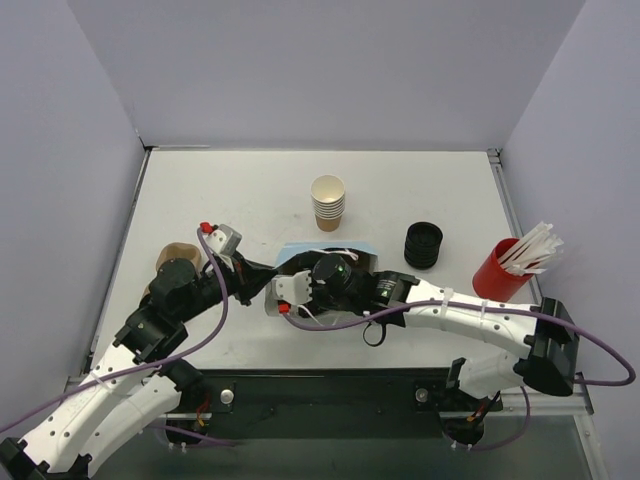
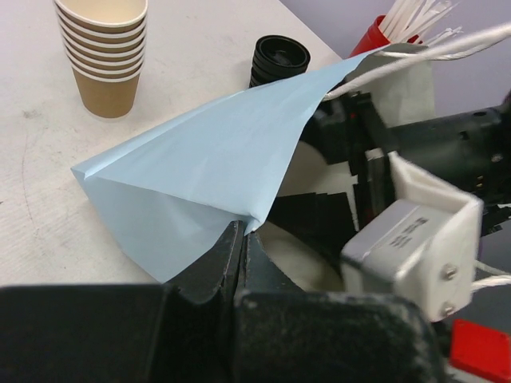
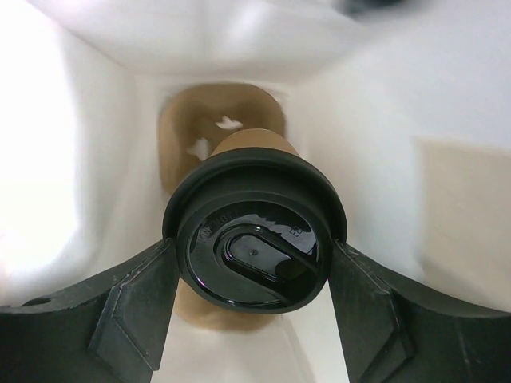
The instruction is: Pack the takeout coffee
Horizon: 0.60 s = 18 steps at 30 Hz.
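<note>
The right gripper [image 3: 252, 263] is held wide around the takeout coffee [image 3: 254, 239], a small tan-brown paper cup with a round, glossy black plastic lid. Its two dark fingers [image 3: 136, 307] press the lid's rim from opposite sides. The cup's long axis runs straight out ahead of the gripper, with the lid facing back toward the wrist and the tapered base pointing away. All of this sits inside a light-blue paper bag [image 2: 200, 159] with smooth white inner walls. A flat brown card piece [image 3: 185, 136] lies beyond the cup's base.

The left gripper [image 2: 239, 247] is pinched tight on the bag's creased edge. Beyond it, a stack of lidless tan paper cups [image 2: 104, 48] stands upright on the pale bench [image 1: 250, 190], with a stack of black plastic lids [image 2: 279, 57] to their right.
</note>
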Tool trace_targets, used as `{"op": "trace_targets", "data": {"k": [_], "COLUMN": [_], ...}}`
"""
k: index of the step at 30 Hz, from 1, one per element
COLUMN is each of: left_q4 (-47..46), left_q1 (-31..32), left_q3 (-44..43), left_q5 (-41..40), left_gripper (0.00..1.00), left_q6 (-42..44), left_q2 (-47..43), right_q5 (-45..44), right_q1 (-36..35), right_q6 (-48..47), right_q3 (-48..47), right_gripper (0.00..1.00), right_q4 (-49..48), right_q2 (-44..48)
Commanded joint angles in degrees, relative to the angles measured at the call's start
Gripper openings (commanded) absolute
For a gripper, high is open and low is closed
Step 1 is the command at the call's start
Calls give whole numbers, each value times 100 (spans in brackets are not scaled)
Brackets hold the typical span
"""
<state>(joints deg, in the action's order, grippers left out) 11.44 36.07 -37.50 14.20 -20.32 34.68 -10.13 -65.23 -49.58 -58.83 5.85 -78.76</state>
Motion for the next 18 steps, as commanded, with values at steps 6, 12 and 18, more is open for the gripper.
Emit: {"op": "trace_targets", "data": {"k": [6, 12, 18], "left_q4": [78, 86, 69], "left_q1": [49, 58, 58], "left_q3": [-320, -486, -732], "left_q5": [-31, -110, -330], "left_gripper": [0, 0, 0], "left_q6": [115, 458, 1012], "left_q2": [92, 145, 285], "right_q5": [-525, -314, -7], "right_q1": [151, 485, 836], "right_q6": [-8, 10, -219], "right_q3": [345, 530, 548], "right_gripper": [37, 36, 36], "right_q4": [461, 532, 488], "right_q2": [941, 1021, 898]}}
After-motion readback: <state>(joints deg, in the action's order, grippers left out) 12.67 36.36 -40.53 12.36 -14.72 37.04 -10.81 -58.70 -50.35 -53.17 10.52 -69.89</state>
